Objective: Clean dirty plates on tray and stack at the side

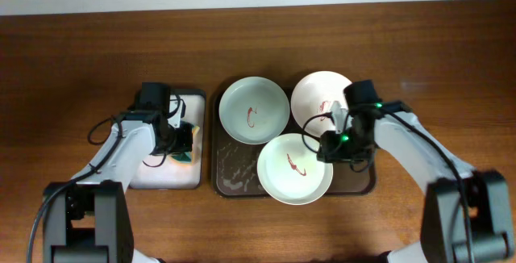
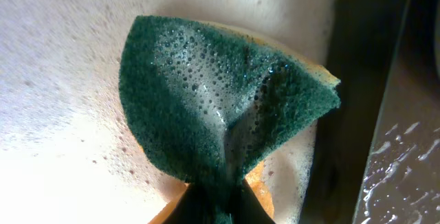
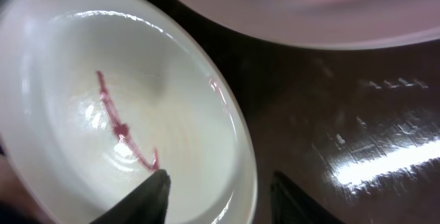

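My right tool (image 3: 218, 179) stands fairly narrow, its jaws astride the 3 o'clock rim of the pale green round plate (image 1: 294, 168) at 6 o'clock on the dark brown rectangular tray (image 1: 218, 178). I'd close squarely there, then bring the sudsy green sponge (image 2: 220, 107), pinched in my left tool (image 1: 177, 140), onto the red smear (image 3: 120, 128).

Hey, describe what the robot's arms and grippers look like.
The left arm and right arm have white links and black joints, with thin black cables looping alongside. The left gripper and right gripper are black; a green light glows near the right one.
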{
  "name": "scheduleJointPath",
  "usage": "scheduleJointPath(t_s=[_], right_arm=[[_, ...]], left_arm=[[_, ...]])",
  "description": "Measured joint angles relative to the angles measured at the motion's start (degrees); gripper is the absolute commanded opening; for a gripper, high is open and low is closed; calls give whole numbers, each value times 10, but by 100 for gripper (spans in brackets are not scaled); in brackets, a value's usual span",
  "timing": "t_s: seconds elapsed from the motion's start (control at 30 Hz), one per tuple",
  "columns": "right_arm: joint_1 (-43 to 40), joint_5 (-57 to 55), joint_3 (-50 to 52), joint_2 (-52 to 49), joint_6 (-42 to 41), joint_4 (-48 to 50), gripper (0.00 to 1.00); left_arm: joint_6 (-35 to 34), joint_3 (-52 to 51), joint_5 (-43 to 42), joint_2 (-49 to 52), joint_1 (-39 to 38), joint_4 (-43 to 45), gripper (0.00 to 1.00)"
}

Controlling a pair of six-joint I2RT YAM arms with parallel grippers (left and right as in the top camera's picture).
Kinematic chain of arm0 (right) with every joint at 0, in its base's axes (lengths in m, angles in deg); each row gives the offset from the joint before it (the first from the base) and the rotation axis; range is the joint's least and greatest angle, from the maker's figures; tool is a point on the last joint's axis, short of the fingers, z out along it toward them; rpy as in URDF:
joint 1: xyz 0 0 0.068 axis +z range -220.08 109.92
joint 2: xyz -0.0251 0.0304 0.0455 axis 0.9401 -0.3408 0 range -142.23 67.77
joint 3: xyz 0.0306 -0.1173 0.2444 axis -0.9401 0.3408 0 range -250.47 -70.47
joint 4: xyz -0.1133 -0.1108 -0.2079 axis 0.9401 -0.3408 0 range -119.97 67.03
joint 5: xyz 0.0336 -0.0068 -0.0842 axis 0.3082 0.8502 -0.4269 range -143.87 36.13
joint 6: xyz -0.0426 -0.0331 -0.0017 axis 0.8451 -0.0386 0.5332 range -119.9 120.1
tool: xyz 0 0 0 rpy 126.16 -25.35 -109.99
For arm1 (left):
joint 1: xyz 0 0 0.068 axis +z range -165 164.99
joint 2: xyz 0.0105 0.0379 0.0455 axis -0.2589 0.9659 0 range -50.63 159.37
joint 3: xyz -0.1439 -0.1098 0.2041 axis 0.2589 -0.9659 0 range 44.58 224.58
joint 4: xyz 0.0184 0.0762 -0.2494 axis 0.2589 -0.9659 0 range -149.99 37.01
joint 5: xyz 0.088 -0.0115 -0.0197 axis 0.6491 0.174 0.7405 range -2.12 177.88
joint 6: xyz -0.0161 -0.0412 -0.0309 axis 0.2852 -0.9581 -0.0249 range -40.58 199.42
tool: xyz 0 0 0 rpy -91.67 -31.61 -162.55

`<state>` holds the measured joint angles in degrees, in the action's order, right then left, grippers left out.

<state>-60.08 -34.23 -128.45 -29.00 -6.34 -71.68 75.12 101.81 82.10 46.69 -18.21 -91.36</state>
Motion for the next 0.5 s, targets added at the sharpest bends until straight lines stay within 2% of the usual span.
scheduleJointPath(t_s=[0.03, 0.1, 0.17, 0.23, 0.37, 0.43, 0.5], right_arm=[[5, 0, 0, -19, 0, 10, 36], [7, 0, 0, -39, 2, 25, 22], [7, 0, 0, -39, 2, 29, 14], [7, 0, 0, -39, 2, 24, 13], [27, 0, 0, -39, -13, 28, 4], [38, -2, 0, -39, -26, 31, 4], [40, -12, 0, -39, -47, 33, 4]], left_arm=[[0, 0, 0, 1, 0, 0, 8], [0, 0, 0, 1, 0, 0, 9], [0, 0, 0, 1, 0, 1, 12], [0, 0, 0, 1, 0, 0, 13], [0, 0, 0, 1, 0, 0, 13], [0, 0, 0, 1, 0, 0, 18], [-1, 0, 0, 1, 0, 0, 19]])
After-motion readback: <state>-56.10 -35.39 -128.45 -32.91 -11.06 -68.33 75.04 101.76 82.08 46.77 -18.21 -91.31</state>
